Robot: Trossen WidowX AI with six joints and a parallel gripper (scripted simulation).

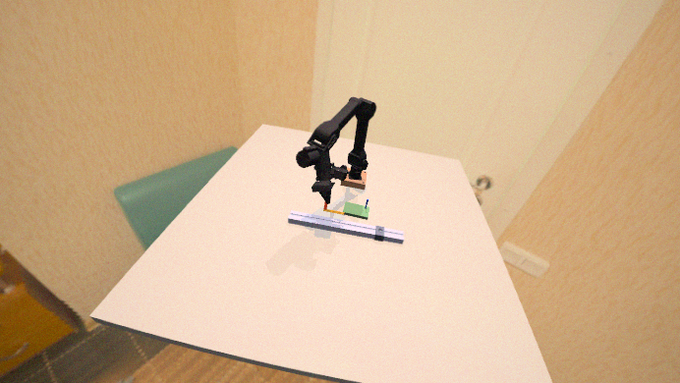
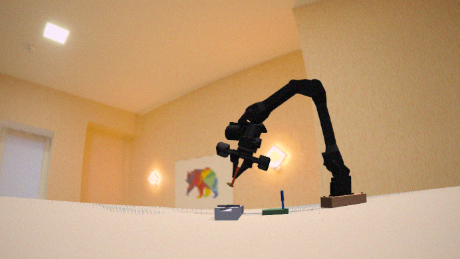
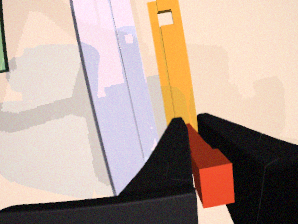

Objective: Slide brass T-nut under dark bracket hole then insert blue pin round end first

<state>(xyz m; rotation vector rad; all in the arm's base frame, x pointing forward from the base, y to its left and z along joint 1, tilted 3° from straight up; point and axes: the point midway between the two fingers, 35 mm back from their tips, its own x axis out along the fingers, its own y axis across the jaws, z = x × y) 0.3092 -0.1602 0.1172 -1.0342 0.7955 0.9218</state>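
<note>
My gripper (image 1: 327,201) (image 2: 234,176) (image 3: 189,125) is shut on the orange-red handle (image 2: 236,174) (image 3: 217,185) of the T-nut. The long brass nut (image 1: 335,212) (image 2: 230,184) (image 3: 175,75) hangs in the air below the fingertips, tilted with the handle in the exterior view. It is above the level of the aluminum rail (image 1: 344,226) (image 2: 228,214) (image 3: 107,115) and apart from it. The dark bracket (image 1: 379,234) sits across the rail toward its right end in the top view. The blue pin (image 1: 367,203) (image 2: 282,199) stands upright in the green tray (image 1: 355,209) (image 2: 274,212).
The tray lies between the rail and the arm's brown base block (image 1: 354,180) (image 2: 344,200). A corner of the tray also shows at the left edge of the wrist view. Arm shadows fall across the rail and the pale table (image 1: 344,304).
</note>
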